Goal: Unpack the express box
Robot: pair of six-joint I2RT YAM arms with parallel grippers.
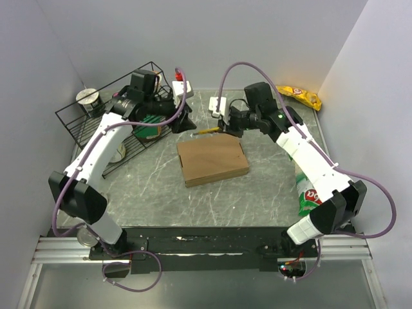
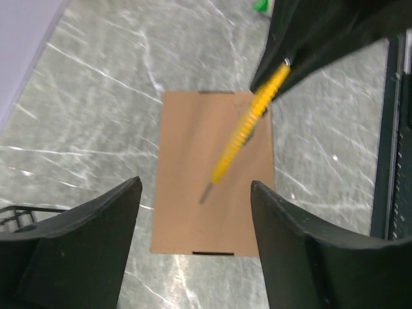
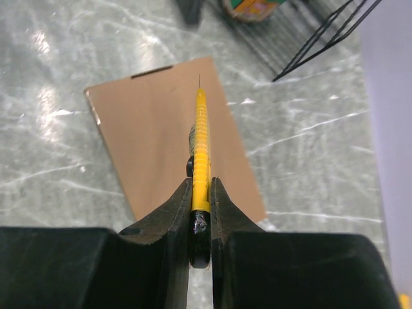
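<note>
Right gripper (image 3: 201, 193): fingers clamped on the rear of a slim yellow pen-shaped tool (image 3: 201, 135), its tip over the express box (image 1: 212, 159). Left gripper (image 2: 195, 196): fingers spread wide and empty, high over the box. The box lies flat and closed at mid-table (image 1: 270, 193). It is probably light, stiff, thin-walled cardboard, so pin it at a flat edge.

The yellow tool (image 2: 248, 129) is blurred in the left wrist view, with the right gripper (image 2: 275, 69) cut off at 1 o'clock. The right arm (image 1: 315, 167) half hides the green bag (image 1: 306, 198) at 4 o'clock
</note>
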